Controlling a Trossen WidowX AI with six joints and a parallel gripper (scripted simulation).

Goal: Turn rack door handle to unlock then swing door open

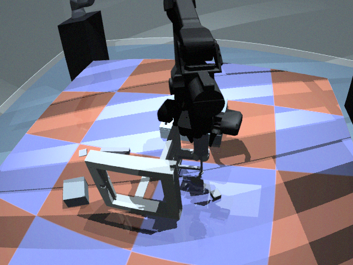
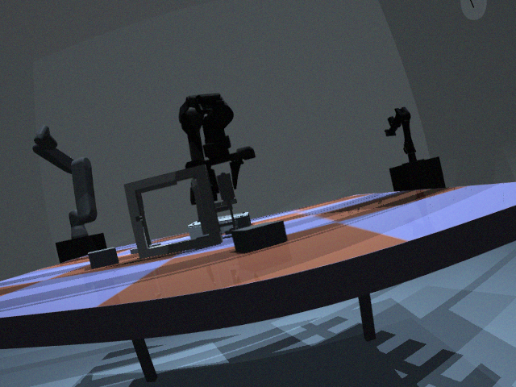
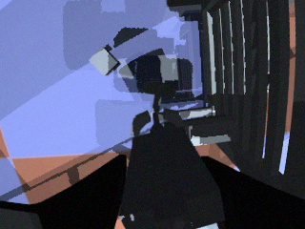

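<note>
You have the slatted door [image 1: 167,149] [image 2: 226,187] [image 3: 216,57] swung well out from its frame [image 1: 128,164] [image 2: 133,208], so the turning and most of the swing look done; whether it has passed 80 degrees, you can't tell. The pincer [image 1: 201,142] [image 2: 220,193] [image 3: 163,162] is about half open and seems to grip nothing, though it is right beside the door; contact is unclear. The handle's turn can't be read. Left for you, probably: back the fingers off without dragging the door.

Count one door, one frame and one pincer. On the table [image 1: 239,196] [image 2: 291,266], the top view gives you one grey block [image 1: 74,190] [image 2: 103,258], one small cube [image 1: 215,194] [image 3: 103,61], one small square tile [image 1: 82,152] and one pale box [image 1: 165,131] [image 2: 241,217]; the exterior view adds one dark box [image 2: 260,236].
</note>
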